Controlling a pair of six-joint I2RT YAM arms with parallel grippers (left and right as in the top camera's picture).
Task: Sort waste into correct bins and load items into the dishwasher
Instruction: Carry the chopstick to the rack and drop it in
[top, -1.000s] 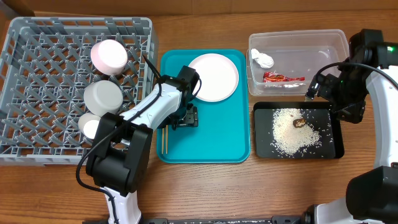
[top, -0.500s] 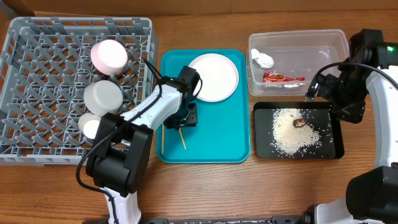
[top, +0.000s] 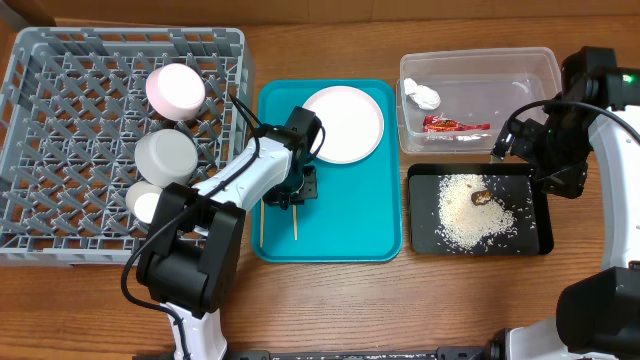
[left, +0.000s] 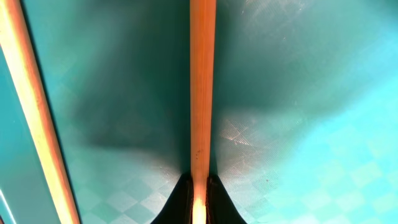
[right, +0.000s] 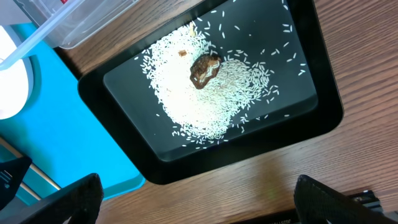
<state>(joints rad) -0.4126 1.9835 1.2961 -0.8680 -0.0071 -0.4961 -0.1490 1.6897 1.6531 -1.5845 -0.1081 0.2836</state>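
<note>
On the turquoise tray (top: 350, 215), my left gripper (top: 296, 192) is shut on one wooden chopstick (left: 202, 93), pinched between the black fingertips (left: 199, 202). That stick (top: 294, 226) slants away from the second chopstick (top: 262, 222), which lies along the tray's left edge (left: 31, 112). The white plate (top: 345, 122) rests at the tray's back. My right gripper (right: 199, 205) hangs open over the wood beside the black tray (right: 323, 118), which holds rice (right: 193, 99) and a brown scrap (right: 204, 68).
The grey dish rack (top: 60, 100) at left holds a pale cup (top: 176, 90), a grey bowl (top: 166, 155) and a small white dish (top: 148, 203). The clear tub (top: 540, 70) holds a tissue wad (top: 423, 95) and a red wrapper (top: 455, 125). The right arm (top: 565, 150) stands beside it.
My left gripper has shut on a chopstick. That stick has swung out from beside its twin toward the tray's middle. The right arm has not moved.
</note>
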